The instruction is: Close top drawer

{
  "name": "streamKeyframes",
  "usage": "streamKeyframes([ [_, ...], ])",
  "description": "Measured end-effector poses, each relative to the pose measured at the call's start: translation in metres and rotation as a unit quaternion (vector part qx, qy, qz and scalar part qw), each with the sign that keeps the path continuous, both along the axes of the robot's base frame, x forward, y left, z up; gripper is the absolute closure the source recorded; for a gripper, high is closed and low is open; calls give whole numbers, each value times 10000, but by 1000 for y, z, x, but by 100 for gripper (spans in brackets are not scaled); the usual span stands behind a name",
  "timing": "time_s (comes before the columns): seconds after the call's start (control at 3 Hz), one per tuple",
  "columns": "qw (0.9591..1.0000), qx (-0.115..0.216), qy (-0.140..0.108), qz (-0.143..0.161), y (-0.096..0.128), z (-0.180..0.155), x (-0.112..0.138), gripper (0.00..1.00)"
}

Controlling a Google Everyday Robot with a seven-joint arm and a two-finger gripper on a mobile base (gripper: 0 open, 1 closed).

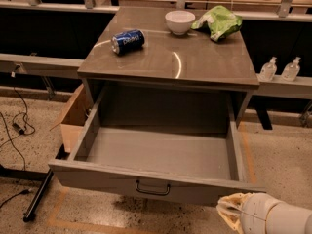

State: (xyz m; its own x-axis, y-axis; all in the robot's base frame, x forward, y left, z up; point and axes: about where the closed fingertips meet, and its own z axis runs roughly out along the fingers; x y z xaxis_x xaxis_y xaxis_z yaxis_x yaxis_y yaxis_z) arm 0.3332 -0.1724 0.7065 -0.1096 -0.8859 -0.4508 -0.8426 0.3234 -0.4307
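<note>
Down at the lower right of the camera view, the gripper (231, 212) hangs just below and in front of the right end of the top drawer (161, 152). It is close to the front panel, though I cannot say whether it touches, and it is clenched. The drawer is pulled all the way out of the cabinet (195, 65), so to my eye the work is at the approach step, with the push not yet made. The next move seems to call for setting the gripper flat against the front panel and driving straight in towards the cabinet. A push nearer the middle, by the handle (152, 189), would be safer, since one at the far right end might skew the box on its runners. The drawer itself is a wide, deep grey box with tall side walls, nothing inside it, a flat grey front and a small dark bar handle at the centre. On the cabinet top lie a blue can (127, 41) on its side, a white bowl (180, 22) and a crumpled green bag (214, 22), all well back from the front edge. A cardboard box (73, 121) stands on the floor to the left.
</note>
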Motion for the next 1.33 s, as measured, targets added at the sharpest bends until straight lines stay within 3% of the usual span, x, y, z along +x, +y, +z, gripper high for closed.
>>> streamKeyframes([
  [0.67,9984,29,-563,22,9,-25,33,100],
  [1.33,9934,-90,-1138,62,17,-38,70,100],
])
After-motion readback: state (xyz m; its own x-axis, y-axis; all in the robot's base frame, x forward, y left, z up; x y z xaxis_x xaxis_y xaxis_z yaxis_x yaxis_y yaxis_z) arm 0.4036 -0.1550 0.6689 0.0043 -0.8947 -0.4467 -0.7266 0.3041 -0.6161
